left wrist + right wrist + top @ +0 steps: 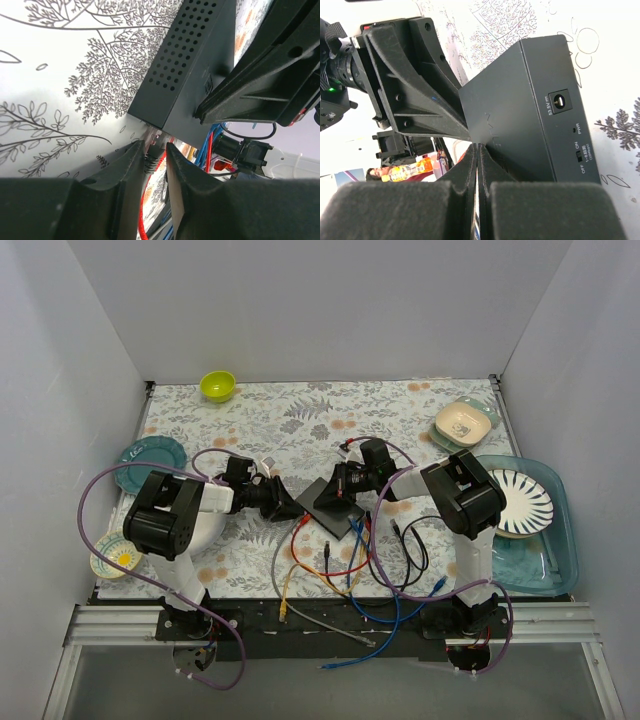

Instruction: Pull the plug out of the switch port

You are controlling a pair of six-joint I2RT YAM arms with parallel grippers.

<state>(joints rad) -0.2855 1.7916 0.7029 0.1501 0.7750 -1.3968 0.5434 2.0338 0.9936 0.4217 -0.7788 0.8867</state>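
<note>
The switch is a flat dark box in the middle of the floral cloth. In the left wrist view its perforated side faces me. My left gripper is closing on the ribbed boot of a plug with a red cable, right at the switch's lower corner. I cannot tell whether the plug sits in a port. My right gripper is shut, its tips resting on the switch's top face. From above, the left gripper is at the switch's left and the right gripper is over it.
Loose red, blue, yellow, black and grey cables lie in front of the switch. A green bowl is at the back left and a teal plate at the left. A cream dish and a teal tray holding a striped plate are at the right.
</note>
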